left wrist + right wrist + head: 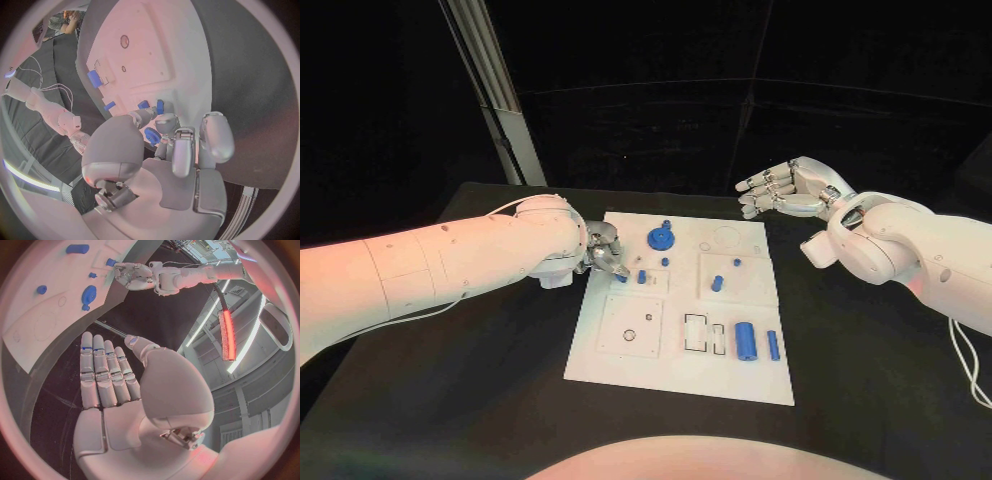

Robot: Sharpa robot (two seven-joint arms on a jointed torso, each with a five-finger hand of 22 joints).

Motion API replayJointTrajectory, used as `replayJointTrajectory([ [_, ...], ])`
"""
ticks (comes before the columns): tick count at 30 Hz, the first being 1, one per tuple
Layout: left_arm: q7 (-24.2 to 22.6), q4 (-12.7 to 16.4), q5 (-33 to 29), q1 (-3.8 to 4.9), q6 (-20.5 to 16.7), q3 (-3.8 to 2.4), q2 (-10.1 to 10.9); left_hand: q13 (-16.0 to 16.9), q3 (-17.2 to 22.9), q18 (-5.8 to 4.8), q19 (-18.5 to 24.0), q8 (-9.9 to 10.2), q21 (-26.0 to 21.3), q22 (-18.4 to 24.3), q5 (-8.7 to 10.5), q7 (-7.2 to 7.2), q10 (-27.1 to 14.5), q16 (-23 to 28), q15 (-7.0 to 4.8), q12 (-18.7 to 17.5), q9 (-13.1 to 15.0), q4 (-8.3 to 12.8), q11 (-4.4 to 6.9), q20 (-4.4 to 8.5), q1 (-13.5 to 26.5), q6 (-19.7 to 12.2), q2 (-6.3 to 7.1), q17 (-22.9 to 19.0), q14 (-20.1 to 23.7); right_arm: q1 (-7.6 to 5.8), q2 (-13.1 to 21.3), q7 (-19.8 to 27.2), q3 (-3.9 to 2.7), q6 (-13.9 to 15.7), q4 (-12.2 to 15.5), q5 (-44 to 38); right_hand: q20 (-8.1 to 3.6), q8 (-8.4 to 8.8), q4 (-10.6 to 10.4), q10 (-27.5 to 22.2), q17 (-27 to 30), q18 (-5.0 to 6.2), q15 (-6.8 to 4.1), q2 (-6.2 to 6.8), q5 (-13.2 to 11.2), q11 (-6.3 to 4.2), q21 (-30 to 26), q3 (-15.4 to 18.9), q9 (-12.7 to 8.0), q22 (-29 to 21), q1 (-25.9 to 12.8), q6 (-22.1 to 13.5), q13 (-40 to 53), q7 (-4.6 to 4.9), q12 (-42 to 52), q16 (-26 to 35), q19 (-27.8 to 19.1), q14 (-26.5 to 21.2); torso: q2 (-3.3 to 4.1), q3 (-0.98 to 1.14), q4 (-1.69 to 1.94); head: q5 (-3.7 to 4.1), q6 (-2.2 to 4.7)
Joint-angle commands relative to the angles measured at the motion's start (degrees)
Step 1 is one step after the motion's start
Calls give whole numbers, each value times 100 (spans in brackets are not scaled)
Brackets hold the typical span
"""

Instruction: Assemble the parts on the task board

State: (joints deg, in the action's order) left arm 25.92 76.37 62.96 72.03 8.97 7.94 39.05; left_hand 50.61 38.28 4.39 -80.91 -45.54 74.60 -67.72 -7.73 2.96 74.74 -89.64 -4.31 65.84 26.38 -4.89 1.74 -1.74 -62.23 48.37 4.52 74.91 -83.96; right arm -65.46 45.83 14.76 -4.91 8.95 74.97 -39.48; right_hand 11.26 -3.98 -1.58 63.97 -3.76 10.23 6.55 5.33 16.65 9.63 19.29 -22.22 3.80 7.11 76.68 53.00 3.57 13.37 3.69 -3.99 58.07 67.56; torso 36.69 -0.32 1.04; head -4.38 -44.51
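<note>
small blue peg (622,277) stands upright at left hand (603,252) fingertips, seemingly pinched; right hand (783,187) spread, empty, well apart.

Smooth white arm shells, silver robot hand (603,252) and robot hand (783,188), thin white cables

Head view: dim room, bg near black, worktop (473,380) dark w/ little detail. Task board (678,310) is the brightest thing, slightly blown out. Warm pinkish light on both arms, strongest on left arm near pic edge. Soft shadow beside left hand (600,252). Wrist views: heavy fisheye, straight edges bend, dark vignette frame. Right wrist: red strip light (226,335) glares, white light strips beside it.
</note>
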Motion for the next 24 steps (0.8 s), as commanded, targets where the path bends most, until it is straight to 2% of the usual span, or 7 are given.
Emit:
replayJointTrajectory([
  [1, 64, -27, 31, -8, 112, 9, -25, 10, 273, 47, -24, -24, 6, -11, -5, -55, 37, -36, -56, 32, 15, 235, -4, 20, 80, 42, -8, 1509, -604, -10, -6, 59, -3, -41, 7, 16, 42, 17, 27, -44, 6, -3, -15, 10, 27, -9, -40, 3, 1, -9, -60, -41, -3, 16, 11, 29, -2, -39, 3, 1, -3, 8, -9],
  [13, 93, -80, 19, -7, 323, 10, -127, 60, 71, 38, -49, -50, 34, -60, -2, -91, 70, -36, -80, 66, 41, 102, 24, 42, 279, 100, 37, 1509, -604, -10, -14, 48, -3, -49, 1, 16, 43, 16, 28, -45, 6, -3, -14, 8, 27, -8, -43, 4, 1, -11, -63, -40, -3, 16, 12, 29, -2, -40, 0, -1, -4, 19, -35],
  [24, 310, -98, 16, -7, 347, 11, -135, 101, -95, 28, -73, -76, 65, -111, -1, -127, 100, -36, -104, 95, 61, 0, 52, 64, 434, 181, 69, 1509, -604, -10, -42, 34, -3, -83, -48, 16, 47, 14, 23, -48, 6, -3, -11, 4, 28, -6, -50, 9, 2, -16, -77, -40, -3, 18, 13, 29, 0, -44, -2, 1, 7, 33, -43],
])
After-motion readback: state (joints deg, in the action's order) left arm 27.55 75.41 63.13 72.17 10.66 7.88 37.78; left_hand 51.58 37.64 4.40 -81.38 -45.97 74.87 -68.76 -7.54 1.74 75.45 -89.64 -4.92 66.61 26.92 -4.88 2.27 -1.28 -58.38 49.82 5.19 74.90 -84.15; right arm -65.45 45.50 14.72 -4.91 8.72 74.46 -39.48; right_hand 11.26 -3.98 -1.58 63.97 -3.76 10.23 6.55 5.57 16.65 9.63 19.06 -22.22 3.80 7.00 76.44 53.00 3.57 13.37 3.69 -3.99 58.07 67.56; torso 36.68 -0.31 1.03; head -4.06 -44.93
